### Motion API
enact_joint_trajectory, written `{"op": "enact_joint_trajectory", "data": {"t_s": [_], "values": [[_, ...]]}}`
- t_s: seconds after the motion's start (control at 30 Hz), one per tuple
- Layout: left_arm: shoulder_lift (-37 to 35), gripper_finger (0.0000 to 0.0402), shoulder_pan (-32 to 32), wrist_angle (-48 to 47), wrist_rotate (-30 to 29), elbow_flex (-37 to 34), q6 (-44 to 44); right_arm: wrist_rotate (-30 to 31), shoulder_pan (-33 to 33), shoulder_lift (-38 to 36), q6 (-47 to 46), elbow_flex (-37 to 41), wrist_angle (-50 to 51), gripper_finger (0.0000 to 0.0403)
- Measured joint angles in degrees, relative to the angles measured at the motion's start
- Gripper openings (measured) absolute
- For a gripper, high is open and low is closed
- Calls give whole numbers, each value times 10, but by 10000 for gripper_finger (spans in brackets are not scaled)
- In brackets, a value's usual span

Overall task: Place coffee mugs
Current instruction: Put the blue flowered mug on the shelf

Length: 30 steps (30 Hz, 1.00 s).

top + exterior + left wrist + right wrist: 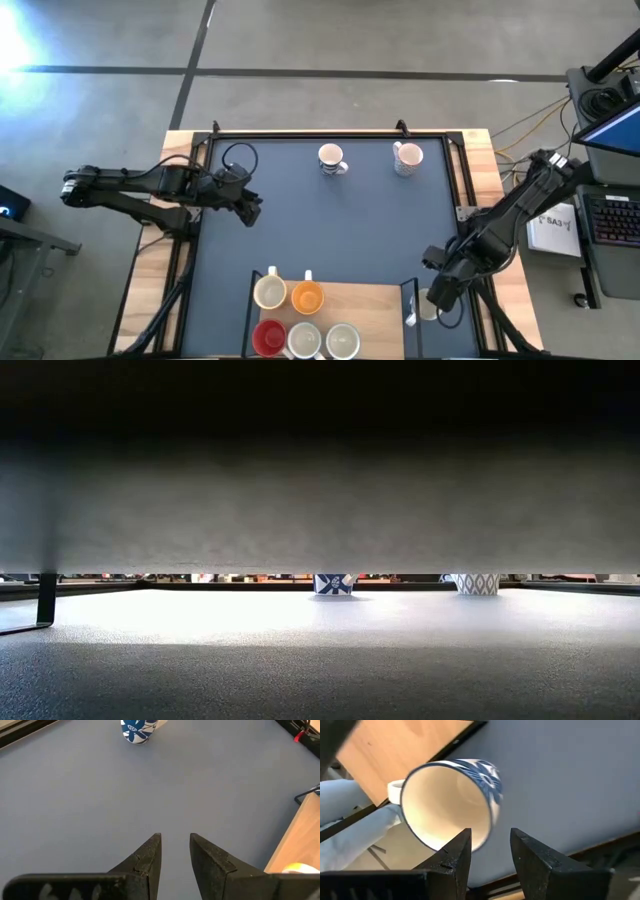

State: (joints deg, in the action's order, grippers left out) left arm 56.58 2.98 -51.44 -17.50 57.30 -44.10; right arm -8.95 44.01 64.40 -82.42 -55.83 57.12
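a: where is the right gripper [490, 852] seen?
b: at the table's [330, 230] near right corner, by the edge. a blue-patterned mug [447, 802] is seen tilted just ahead of its fingers, mouth toward the camera. one finger [452, 857] is at the rim; the other is outside. whether the mug is gripped cannot be told.

a: and the left gripper [175, 851]?
b: it is held over the mat's left side, fingers slightly apart, nothing between them.

a: where are the other mugs found?
b: two patterned mugs [332, 159] [407, 158] are stood near the far edge, apart. five are grouped on a board [370, 300] at the near edge: a cream mug [270, 291], an orange mug [307, 297], a red mug [268, 338] and two pale mugs [304, 340] [343, 340].
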Motion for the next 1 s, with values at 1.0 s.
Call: {"op": "enact_joint_trajectory", "data": {"t_s": [1.0], "values": [[1,84,0,1,0,0,0,-3,0,89,75,1,-4,15]]}}
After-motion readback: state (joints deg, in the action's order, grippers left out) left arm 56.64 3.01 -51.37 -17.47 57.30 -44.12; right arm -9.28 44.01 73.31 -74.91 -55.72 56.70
